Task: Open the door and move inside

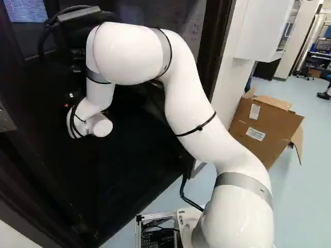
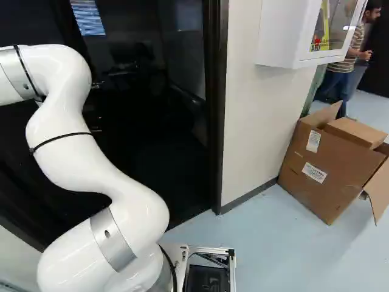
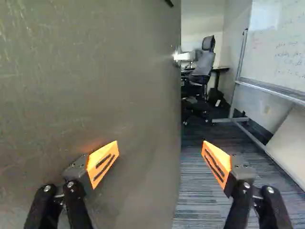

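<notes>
Fingers [image 3: 103, 163] wide apart, nothing between them. Wrist view: one orange pad in front of the flat grey-brown face of the door [image 3: 105, 95], the other out past its edge, over striped carpet [image 3: 198, 195]. Contact with the door: can't tell. Door ajar as seen from here, with room visible beyond its edge. Farther in, a grey office chair [image 3: 204, 64] by a dark table [image 3: 220, 69]. On the side away from the door, a whiteboard [image 3: 281, 43] on a metal frame, with writing on it.

Left base view: arm [image 1: 199, 124] arched up from the joint and over to the left, wrist end low against the dark area. Fingers lost in the dark there. Right of the arm, an open cardboard box [image 1: 266, 129] on pale blue floor [image 1: 297, 206], under a white wall cabinet [image 1: 261, 26].

Right base view: upper arm off past the left edge. Dark doorway [image 2: 161, 143] behind it, dark door frame [image 2: 217, 109] along its right side. Pale wall between frame and box.
</notes>
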Motion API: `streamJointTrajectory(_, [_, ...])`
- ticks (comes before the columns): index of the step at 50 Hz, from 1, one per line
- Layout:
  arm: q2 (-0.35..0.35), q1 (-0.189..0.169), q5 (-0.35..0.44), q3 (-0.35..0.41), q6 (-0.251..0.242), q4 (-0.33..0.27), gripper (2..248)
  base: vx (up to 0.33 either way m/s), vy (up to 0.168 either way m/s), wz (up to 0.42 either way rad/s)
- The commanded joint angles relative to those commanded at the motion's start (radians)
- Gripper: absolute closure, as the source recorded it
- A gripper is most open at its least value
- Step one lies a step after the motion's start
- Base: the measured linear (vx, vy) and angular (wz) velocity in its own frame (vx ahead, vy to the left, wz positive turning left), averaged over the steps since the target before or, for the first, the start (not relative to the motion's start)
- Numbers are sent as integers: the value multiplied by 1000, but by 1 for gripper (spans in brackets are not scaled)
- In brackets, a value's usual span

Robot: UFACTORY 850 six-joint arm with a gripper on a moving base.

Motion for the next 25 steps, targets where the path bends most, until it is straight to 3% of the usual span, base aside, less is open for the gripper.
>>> streamJointTrajectory(13, [-35,18,1,-50,0,-1,3,0,0,0])
streamJointTrajectory(25, [-11,8,1,-16,0,41,3,0,0,0])
